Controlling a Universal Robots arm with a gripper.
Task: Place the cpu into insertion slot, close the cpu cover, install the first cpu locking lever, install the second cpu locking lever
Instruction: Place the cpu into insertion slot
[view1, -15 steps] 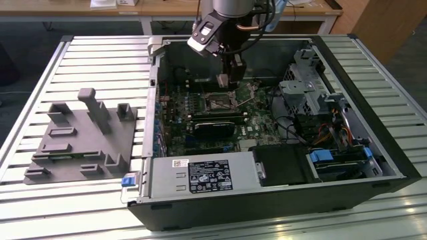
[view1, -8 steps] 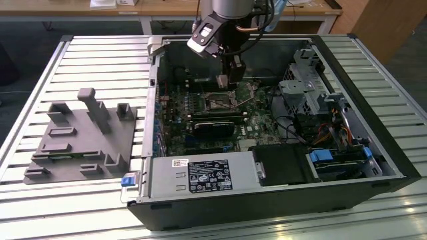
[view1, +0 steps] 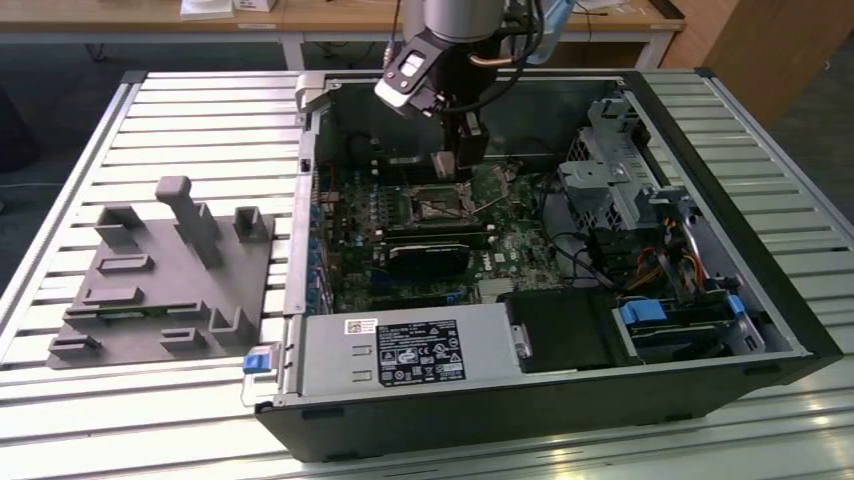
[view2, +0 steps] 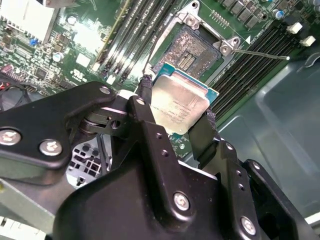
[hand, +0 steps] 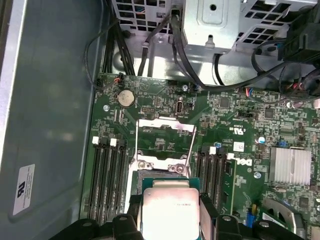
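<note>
Cpu (view2: 181, 102): gripped by edges in jaws, near open slot (view2: 197, 47); slot approx. 6 o'clock of jaws in exterior view. Cover (hand: 165, 125) up. Keep level, align corners, lower w/o force.

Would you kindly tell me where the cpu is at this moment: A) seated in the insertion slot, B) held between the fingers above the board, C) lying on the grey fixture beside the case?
B: in the second wrist view the black fingers clamp the cpu, and the insertion slot lies empty beyond it.
</note>
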